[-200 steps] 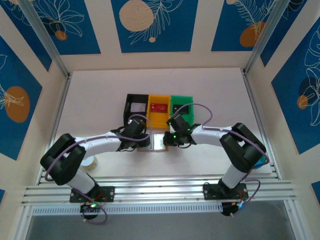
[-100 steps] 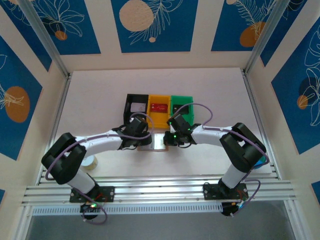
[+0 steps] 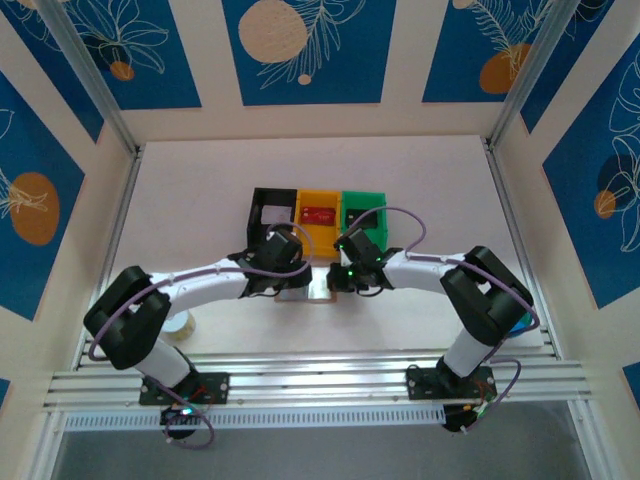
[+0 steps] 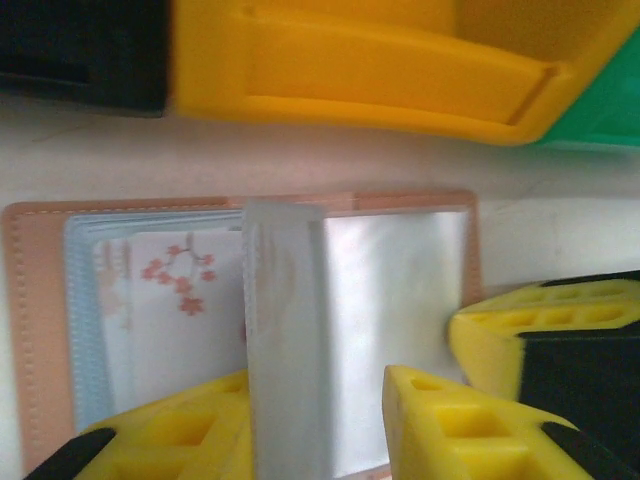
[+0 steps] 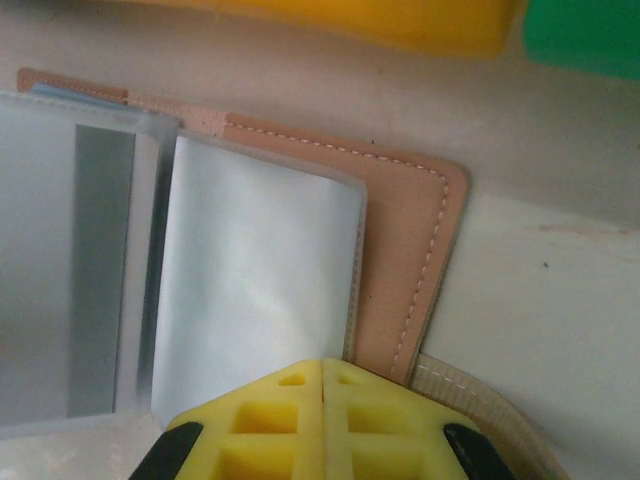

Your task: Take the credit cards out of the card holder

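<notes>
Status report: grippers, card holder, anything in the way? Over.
Left gripper open around upright clear pocket. Right gripper shut, jaws over open card holder's edge. Flowered card inside. Yellow bin near, apart.

No words, numbers or brand marks can be read. The card point(image 4: 175, 300) tucked in the card holder point(image 4: 30, 330), just ahead of the left jaws, bears only a pink blossom print — no lettering. The red card point(image 3: 318, 214) in the yellow bin point(image 3: 320, 238), beyond both jaws, carries pale marks — too small to read.
</notes>
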Available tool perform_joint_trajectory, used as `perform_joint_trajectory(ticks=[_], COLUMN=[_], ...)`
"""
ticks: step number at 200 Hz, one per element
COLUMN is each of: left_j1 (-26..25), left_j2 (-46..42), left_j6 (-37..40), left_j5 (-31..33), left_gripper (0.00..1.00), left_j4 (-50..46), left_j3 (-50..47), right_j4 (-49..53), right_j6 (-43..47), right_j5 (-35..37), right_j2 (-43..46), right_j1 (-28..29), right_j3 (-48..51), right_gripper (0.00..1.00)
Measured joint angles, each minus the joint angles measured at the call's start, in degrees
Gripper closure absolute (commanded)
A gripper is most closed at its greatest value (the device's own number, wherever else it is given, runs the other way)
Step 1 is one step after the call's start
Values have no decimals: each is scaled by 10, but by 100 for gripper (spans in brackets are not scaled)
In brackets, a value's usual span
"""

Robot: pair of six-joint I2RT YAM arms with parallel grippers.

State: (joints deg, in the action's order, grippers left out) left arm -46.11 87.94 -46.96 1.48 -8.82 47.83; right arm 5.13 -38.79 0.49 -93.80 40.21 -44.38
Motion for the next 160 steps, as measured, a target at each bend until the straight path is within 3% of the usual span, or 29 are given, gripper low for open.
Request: perform_joint_trajectory(ticks=[76, 160], left_j1=[-28, -38], left_j2=[28, 49], left_j6=[-16, -37], left_j5=[-5, -15], left_gripper=[58, 54], left_j4=[10, 32], left_j3=[31, 36], right_j4=[-21, -65], right_j6=[3, -5], right_j5=[-30, -69], right_j2=[39, 121], right_j1=[-13, -68], right_j3=[30, 92], right_gripper=[93, 86])
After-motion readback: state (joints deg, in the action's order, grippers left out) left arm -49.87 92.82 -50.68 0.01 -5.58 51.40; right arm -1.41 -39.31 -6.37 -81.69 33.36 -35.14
